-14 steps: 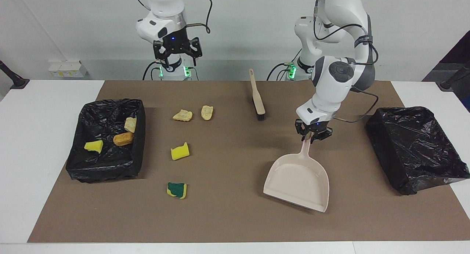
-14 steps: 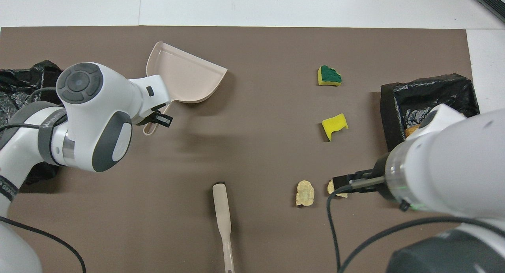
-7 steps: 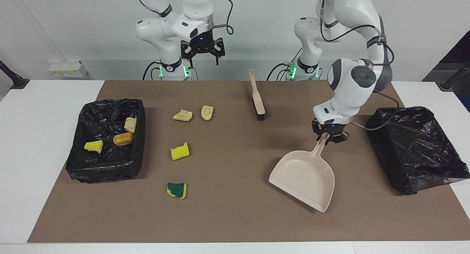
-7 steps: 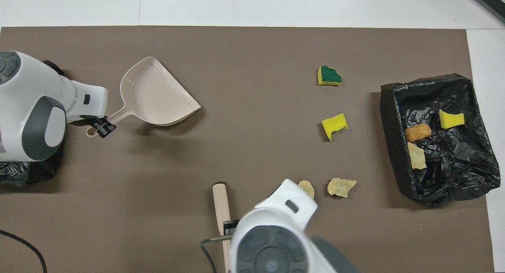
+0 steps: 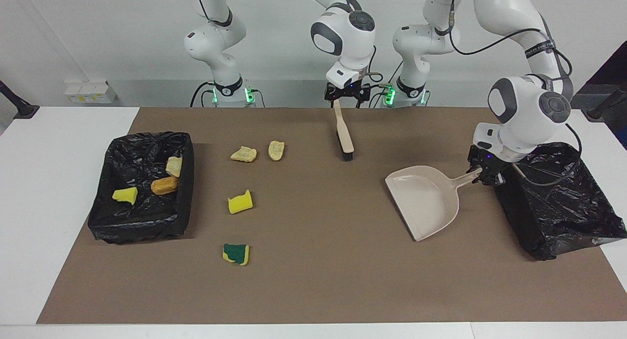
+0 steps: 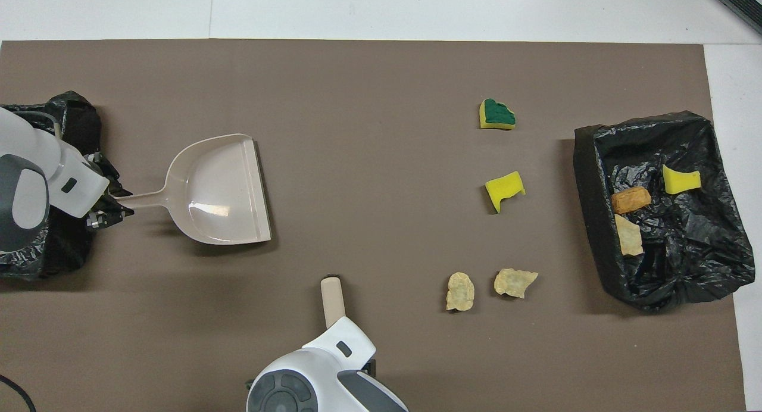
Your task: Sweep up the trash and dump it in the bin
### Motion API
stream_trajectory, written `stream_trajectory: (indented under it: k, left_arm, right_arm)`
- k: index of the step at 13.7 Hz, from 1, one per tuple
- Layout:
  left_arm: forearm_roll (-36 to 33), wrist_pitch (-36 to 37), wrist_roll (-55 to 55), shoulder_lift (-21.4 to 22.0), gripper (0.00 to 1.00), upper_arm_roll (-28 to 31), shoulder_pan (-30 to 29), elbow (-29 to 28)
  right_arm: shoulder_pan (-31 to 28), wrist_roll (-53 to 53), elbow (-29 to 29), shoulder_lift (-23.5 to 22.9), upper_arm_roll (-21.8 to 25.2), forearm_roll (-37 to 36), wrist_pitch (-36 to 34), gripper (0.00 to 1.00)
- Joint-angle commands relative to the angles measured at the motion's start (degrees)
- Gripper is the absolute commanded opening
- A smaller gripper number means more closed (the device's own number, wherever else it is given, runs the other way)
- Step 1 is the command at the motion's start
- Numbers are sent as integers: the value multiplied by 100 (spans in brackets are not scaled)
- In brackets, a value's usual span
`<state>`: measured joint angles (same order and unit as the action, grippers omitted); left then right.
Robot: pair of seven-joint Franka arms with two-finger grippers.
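At the right arm's end of the table sits a bin lined with black plastic point(image 5: 141, 186), holding three bits of trash: a yellow sponge piece point(image 5: 125, 195), a golden-brown bread lump point(image 5: 164, 185) and a pale bread lump point(image 5: 174, 166). Just beside the bin, toward the middle of the brown mat point(image 5: 313, 280), four more bits lie loose: two tan bread lumps point(image 5: 243, 154) point(image 5: 276, 150) nearest the robots, a yellow sponge point(image 5: 240, 202) farther out, and a green-and-yellow sponge point(image 5: 236, 254) farthest from the robots.

Near the middle of the mat, close to the robots, lies the beige brush point(image 5: 343, 129), its dark bristles pointing away from them. The right gripper point(image 5: 345, 95) is over the tip of the brush handle with its fingers spread, not clamped on it.

Toward the left arm's end, the beige dustpan point(image 5: 425, 200) is held up by its handle, its open mouth facing the loose trash. The left gripper point(image 5: 485, 172) pinches the end of the dustpan handle, right at the edge of a second black-lined bin point(image 5: 558, 202).
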<state>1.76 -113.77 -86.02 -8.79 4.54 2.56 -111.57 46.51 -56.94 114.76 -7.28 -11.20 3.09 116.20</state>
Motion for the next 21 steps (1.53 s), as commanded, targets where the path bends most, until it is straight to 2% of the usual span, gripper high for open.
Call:
stream_trajectory:
  k: [1, 5, 6, 7, 10, 11, 13, 15, 18, 21]
  left_arm:
    - [61, -347, -556, 369, 0, -67, 60, -575]
    - [61, -576, -530, 536, 0, -67, 297, -901]
    - [61, -585, -512, 571, 0, -67, 315, -945]
    - [61, -585, -512, 580, 0, -67, 350, -963]
    - [61, -594, -512, 589, 0, -67, 447, -972]
    - [61, -585, -512, 589, 0, -67, 447, -972]
    - [61, -576, -512, 589, 0, -67, 447, -972]
    - [61, -576, -495, 589, 0, -67, 447, -972]
    - [61, -576, -389, 581, 0, -93, 465, -963]
    - [61, -550, 110, 589, 0, -93, 745, -946]
  right_arm:
    - [217, -107, 677, 271, 48, 51, 341, 97]
    - [314, -151, 1127, 367, 48, 60, 729, 95]
    - [314, -142, 1171, 385, 48, 60, 729, 90]
    - [314, -125, 1180, 394, 48, 60, 729, 81]
    - [288, 7, 1198, 385, 48, 77, 729, 34]
    - [279, 7, 1198, 376, 48, 77, 729, 22]
    - [262, 7, 1189, 367, 48, 112, 755, 14]
    - [262, 16, 1180, 341, 48, 174, 833, 0]
    - [244, -72, 1127, 297, 74, 165, 983, 0]
    - [-185, 7, 1119, 463, 92, 157, 887, 0]
